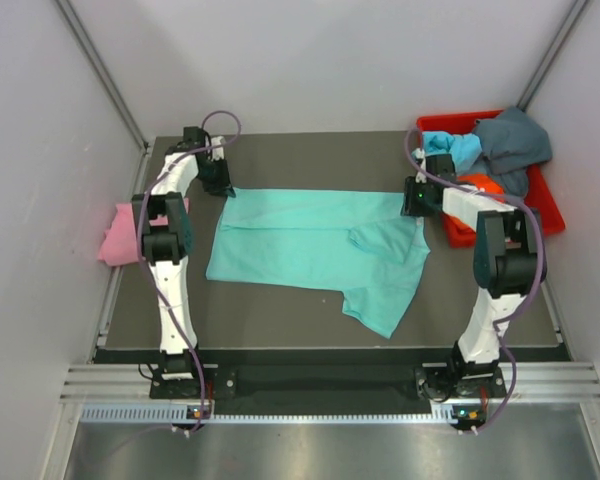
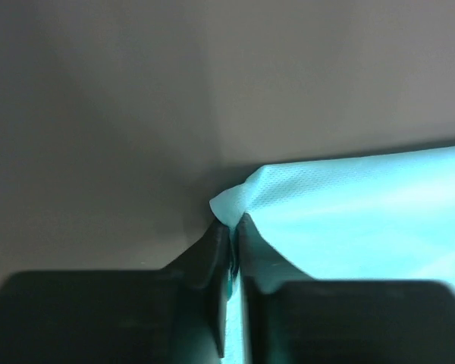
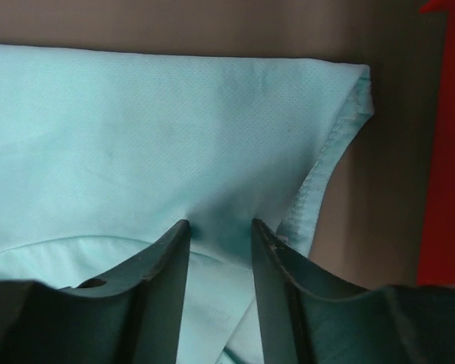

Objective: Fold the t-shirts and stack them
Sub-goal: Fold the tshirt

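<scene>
A teal t-shirt [image 1: 310,240] lies spread flat across the dark table, one sleeve hanging toward the near edge. At its far left corner my left gripper [image 1: 220,186] is down on the cloth. The left wrist view shows that gripper [image 2: 231,225] shut on the corner of the teal t-shirt [image 2: 364,205], a small tip of cloth poking out above the jaws. My right gripper [image 1: 416,200] sits at the far right corner. There my right gripper [image 3: 220,227] is open, its tips pressed onto the teal t-shirt [image 3: 136,129] beside a hemmed edge.
A red bin [image 1: 551,208] at the far right holds a light blue shirt [image 1: 458,148], a dark grey-blue shirt [image 1: 512,140] and an orange shirt [image 1: 483,185]. A pink shirt [image 1: 118,243] lies at the table's left edge. The red bin [image 3: 444,152] edges the right wrist view.
</scene>
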`<action>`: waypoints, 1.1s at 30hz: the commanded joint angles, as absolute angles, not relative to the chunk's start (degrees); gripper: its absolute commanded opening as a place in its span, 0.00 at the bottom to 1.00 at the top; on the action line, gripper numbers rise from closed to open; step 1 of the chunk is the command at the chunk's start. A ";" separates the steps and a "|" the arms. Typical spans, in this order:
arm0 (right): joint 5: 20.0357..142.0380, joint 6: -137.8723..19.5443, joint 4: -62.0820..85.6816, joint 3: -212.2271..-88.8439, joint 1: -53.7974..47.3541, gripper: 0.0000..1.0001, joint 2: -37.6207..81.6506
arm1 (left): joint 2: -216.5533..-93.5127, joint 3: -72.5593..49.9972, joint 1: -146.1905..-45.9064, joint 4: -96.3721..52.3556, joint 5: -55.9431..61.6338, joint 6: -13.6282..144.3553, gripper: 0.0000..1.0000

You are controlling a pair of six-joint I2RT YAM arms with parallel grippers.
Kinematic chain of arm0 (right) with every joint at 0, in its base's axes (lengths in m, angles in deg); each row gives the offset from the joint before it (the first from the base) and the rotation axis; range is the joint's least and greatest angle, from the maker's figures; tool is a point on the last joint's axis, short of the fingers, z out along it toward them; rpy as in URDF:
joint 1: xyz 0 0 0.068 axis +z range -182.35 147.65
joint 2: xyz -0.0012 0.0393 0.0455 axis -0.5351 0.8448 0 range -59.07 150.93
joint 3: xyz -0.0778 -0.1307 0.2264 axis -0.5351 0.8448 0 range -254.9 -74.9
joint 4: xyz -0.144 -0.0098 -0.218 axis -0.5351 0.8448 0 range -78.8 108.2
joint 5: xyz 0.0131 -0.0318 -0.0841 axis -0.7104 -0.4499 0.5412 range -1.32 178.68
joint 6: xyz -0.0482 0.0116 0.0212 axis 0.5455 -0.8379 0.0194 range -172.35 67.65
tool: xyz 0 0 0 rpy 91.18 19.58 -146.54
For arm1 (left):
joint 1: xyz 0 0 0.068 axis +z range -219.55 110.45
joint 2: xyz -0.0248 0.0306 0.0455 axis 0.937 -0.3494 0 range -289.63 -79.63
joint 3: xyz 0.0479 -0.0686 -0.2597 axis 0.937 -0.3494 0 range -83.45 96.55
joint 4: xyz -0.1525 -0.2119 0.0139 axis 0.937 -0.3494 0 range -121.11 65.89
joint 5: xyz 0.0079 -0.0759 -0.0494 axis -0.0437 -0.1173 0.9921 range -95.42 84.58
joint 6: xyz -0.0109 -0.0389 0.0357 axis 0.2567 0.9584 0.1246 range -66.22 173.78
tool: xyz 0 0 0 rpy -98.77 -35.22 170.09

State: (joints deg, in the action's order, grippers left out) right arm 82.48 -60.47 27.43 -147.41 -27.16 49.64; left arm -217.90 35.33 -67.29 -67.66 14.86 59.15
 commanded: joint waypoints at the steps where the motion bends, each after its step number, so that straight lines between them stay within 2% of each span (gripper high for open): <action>1: 82.88 -61.31 25.71 -150.66 -27.43 0.37 52.20 | -218.14 35.47 -67.62 -67.00 13.31 58.53 0.07; 2: 83.14 -61.31 25.62 -151.01 -27.43 0.35 53.16 | -218.06 35.38 -67.62 -67.00 12.09 58.70 0.00; 3: 83.40 -61.58 25.62 -151.36 -27.51 0.34 53.61 | -217.88 35.38 -67.62 -66.92 11.73 58.79 0.00; 7: 83.93 -61.32 25.62 -153.03 -27.43 0.14 55.63 | -217.44 35.29 -67.53 -66.91 10.58 58.97 0.00; 9: 83.58 -61.31 26.06 -154.09 -27.34 0.08 56.68 | -217.44 35.46 -67.53 -66.57 9.10 59.14 0.00; 28: 79.98 -61.32 28.95 -174.64 -26.37 0.03 68.37 | -224.99 46.53 -67.26 -63.40 0.39 59.15 0.00; 31: 79.71 -61.40 29.05 -174.39 -26.28 0.03 68.20 | -225.26 47.68 -67.53 -63.40 0.03 59.41 0.00; 32: 79.63 -61.40 29.13 -174.13 -26.28 0.03 67.24 | -225.00 47.86 -67.79 -63.40 0.21 59.15 0.00; 33: 79.36 -61.32 29.05 -173.87 -26.20 0.09 66.54 | -224.65 48.03 -67.88 -63.49 -0.14 59.06 0.03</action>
State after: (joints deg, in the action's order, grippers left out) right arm 80.36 -61.47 29.88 -171.80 -26.72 68.11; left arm -223.83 45.93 -67.72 -65.43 2.64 59.65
